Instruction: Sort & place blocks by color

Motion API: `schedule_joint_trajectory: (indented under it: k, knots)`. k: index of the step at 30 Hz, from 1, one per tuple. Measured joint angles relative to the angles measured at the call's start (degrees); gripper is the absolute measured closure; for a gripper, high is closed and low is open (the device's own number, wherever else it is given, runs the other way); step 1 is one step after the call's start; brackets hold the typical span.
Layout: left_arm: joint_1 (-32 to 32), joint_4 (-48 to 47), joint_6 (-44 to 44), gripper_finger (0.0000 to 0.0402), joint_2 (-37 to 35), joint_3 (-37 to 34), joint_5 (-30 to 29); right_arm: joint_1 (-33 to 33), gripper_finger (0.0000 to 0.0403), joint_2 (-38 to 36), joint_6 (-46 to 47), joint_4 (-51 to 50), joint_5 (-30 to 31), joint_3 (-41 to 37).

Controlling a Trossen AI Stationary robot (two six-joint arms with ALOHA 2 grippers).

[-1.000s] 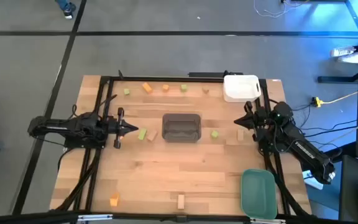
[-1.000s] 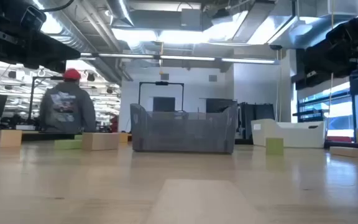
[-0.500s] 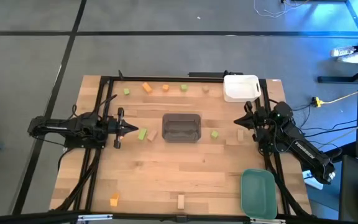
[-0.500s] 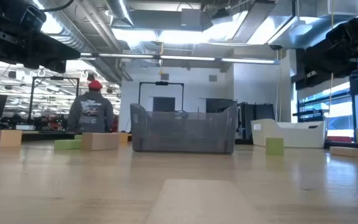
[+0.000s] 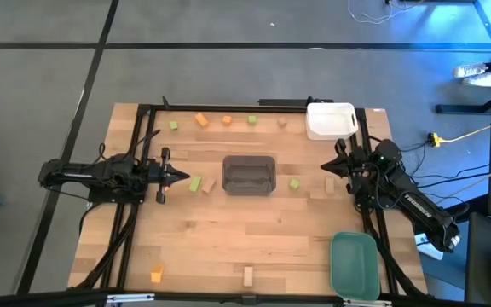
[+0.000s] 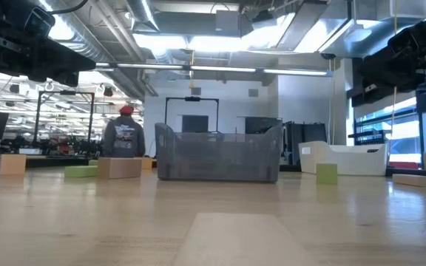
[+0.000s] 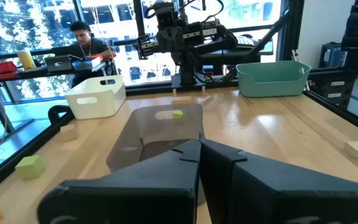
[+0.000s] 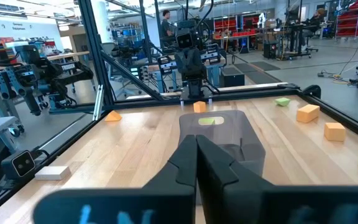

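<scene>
Small orange, light green and tan blocks lie scattered flat on the wooden table. An orange block (image 5: 201,120) and a green one (image 5: 252,120) sit in the far row. A green block (image 5: 196,183) and a tan block (image 5: 210,185) lie just left of the grey tray (image 5: 249,174), and another green block (image 5: 295,183) lies to its right. My left gripper (image 5: 184,177) is shut, level, and points at the tray from the left, touching nothing (image 7: 199,146). My right gripper (image 5: 325,168) is shut and points at the tray from the right, touching nothing (image 8: 196,140).
A white tray (image 5: 330,119) stands at the far right and a green tray (image 5: 354,264) at the near right. An orange block (image 5: 157,273) and a tan block (image 5: 248,275) lie near the front edge. A person (image 6: 124,137) walks in the room beyond the table.
Both arms and all the blocks have kept still. The person in the room behind the table has walked toward the right.
</scene>
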Motion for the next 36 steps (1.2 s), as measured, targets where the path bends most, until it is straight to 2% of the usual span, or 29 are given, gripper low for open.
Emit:
schedule_joint_trajectory:
  k: [18,21,27,32,36]
  knots:
    - [0.0,0.0,0.0,0.0401,0.0,0.0,0.0,0.0,0.0401,0.0,0.4,0.0,0.0,0.0]
    - [0.0,0.0,0.0,0.0401,0.0,0.0,0.0,0.0,0.0401,0.0,0.2,0.3,2.2,0.0]
    - [0.0,0.0,0.0,0.0401,0.0,0.0,0.0,0.0,0.0402,0.0,12.5,3.6,4.9,0.4]
    - [0.1,0.0,0.0,0.0401,0.0,0.0,0.0,0.0,0.0402,0.2,17.5,1.3,6.3,7.0]
    - [0.1,0.0,0.0,0.0401,0.0,0.0,0.0,0.1,0.0403,2.8,15.7,-12.1,9.4,18.3]
